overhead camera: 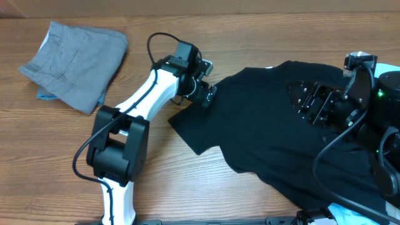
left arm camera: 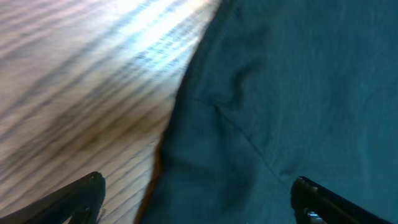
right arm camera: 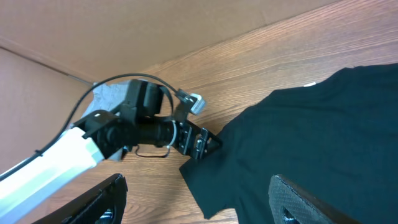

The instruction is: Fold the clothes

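From above, the wooden table (overhead camera: pixel 206 187) runs pale and grainy across the whole view. The black T-shirt (overhead camera: pixel 275 131) lies rumpled over its right half, one sleeve (overhead camera: pixel 194 128) reaching toward the middle and a small white neck label (overhead camera: pixel 269 67) at its far edge. The grey shorts (overhead camera: pixel 75 59) sit folded in the far left corner, well apart from the shirt, with a sliver of light blue tee (overhead camera: pixel 41 96) showing under them. The left arm (overhead camera: pixel 144 97) stretches from the near edge up to that sleeve, with the left gripper (overhead camera: pixel 207 94) at the cloth's edge. Bare wood lies open between shorts and shirt and along the near side. The right gripper (overhead camera: pixel 312 103) hangs over the shirt's chest. The left wrist view is blurred: the table (left arm camera: pixel 74 81) fills the upper left and the T-shirt (left arm camera: pixel 298 93), looking bluish here, fills the right, its edge running diagonally down the middle. The left gripper (left arm camera: pixel 199 190) is spread wide, its fingers (left arm camera: pixel 81 196) in the two bottom corners, one over wood and one over cloth, pinching nothing. In the right wrist view the table (right arm camera: pixel 261 56) runs back to a brown board (right arm camera: pixel 124 31). The right gripper (right arm camera: pixel 198 185) is also spread, nothing between its tips but the sleeve corner and wood below. The left gripper (right arm camera: pixel 205 144) sits at the T-shirt's (right arm camera: pixel 311 124) sleeve edge, and the shorts (right arm camera: pixel 109 96) peek out behind the arm.
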Robot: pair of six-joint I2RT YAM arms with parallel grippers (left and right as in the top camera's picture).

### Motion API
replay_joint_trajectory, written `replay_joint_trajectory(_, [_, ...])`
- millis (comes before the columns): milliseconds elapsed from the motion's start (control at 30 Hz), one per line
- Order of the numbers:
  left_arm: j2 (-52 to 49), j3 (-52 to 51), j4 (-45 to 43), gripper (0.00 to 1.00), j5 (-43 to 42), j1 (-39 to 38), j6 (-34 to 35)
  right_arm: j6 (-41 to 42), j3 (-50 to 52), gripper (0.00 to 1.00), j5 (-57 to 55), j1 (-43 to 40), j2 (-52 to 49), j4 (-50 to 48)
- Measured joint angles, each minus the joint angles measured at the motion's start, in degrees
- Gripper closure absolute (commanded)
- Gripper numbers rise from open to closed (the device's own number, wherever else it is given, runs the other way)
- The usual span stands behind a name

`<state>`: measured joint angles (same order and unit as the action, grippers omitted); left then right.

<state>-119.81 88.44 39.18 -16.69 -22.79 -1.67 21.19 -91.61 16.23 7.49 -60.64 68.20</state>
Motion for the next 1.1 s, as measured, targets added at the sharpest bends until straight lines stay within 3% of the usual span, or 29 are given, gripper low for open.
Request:
replay_joint_trajectory(200, [-3.34, 0.0, 0.09, 0.33, 2.67, -3.32, -1.7, 0.02, 0.0, 0.23, -0.37, -0.02, 0.0, -0.02])
replay_joint_trajectory(300, [-3.98, 0.44, 0.42, 0.57, 6.05, -4.87, -2.23, 0.02, 0.0, 0.23, -0.61, 0.0, 0.0, 0.04])
replay_joint_trajectory(400, [-4.2, 0.52, 1.31, 0.91, 10.86, -5.75, -2.82, 0.0, 0.0, 0.23, -1.01, -0.02, 0.0, 0.04])
replay_joint_trajectory(433, [-4.22, 0.55, 1.7, 0.96, 12.46, -5.84, -2.78, 0.0, 0.0, 0.23, -1.22, 0.0, 0.0, 0.02])
replay_joint_trajectory(567, [-4.24, 1.03, 4.39, 0.96, 17.51, -6.08, -0.96, 0.02, 0.0, 0.23, -1.97, 0.0, 0.0, 0.02])
replay_joint_trajectory(733, [-4.37, 2.71, 14.64, 0.96, 24.17, -4.39, 4.48, 0.0, 0.0, 0.23, -3.89, -0.02, 0.0, 0.04])
replay_joint_trajectory(1000, [-4.31, 13.42, 31.61, 0.96, 33.33, 11.3, 8.22, 0.0, 0.0, 0.23, -6.4, 0.0, -0.17, 0.33])
replay_joint_trajectory(1100, [-3.48, 16.5, 35.3, 0.79, 33.81, 18.16, 8.74, 0.02, 0.0, 0.23, -6.75, -0.02, -0.17, 0.31])
